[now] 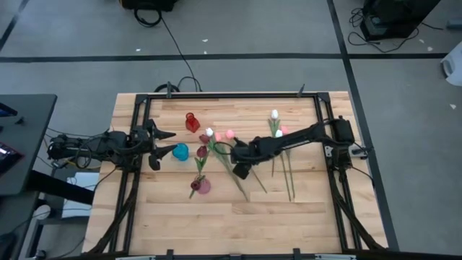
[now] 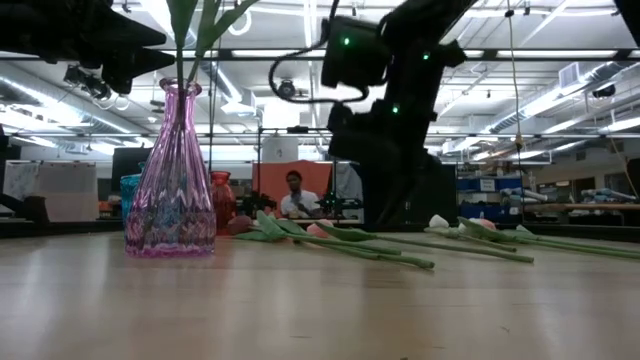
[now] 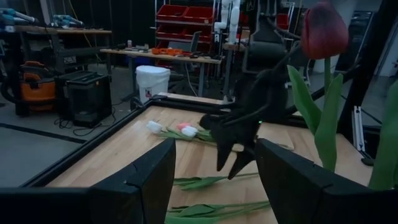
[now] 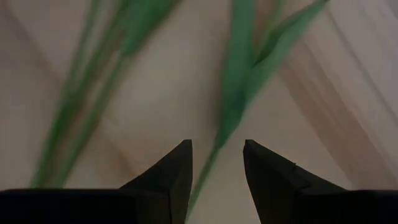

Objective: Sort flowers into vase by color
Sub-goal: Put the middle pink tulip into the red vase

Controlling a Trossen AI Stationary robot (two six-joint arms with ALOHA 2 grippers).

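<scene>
Several artificial tulips lie on the wooden table: a white-and-pink group point(image 1: 219, 135) whose stems run toward the near edge, and a second group point(image 1: 278, 131) to the right. Two dark red tulips point(image 1: 201, 153) stand in a pink glass vase point(image 1: 204, 186) point(image 2: 170, 180). A blue vase point(image 1: 180, 152) and a red vase point(image 1: 192, 121) stand nearby. My right gripper point(image 1: 243, 172) point(image 4: 216, 168) hangs open over the middle, fingers pointing down on either side of a green stem point(image 4: 208, 165). I see no touch. My left gripper point(image 1: 170, 144) point(image 3: 214, 180) waits open beside the blue vase.
A black metal frame point(image 1: 216, 96) borders the table's far, left and right sides. Bare wood lies along the near edge point(image 1: 238, 227). In the low view a person point(image 2: 296, 195) sits far behind the table, among shelves and benches.
</scene>
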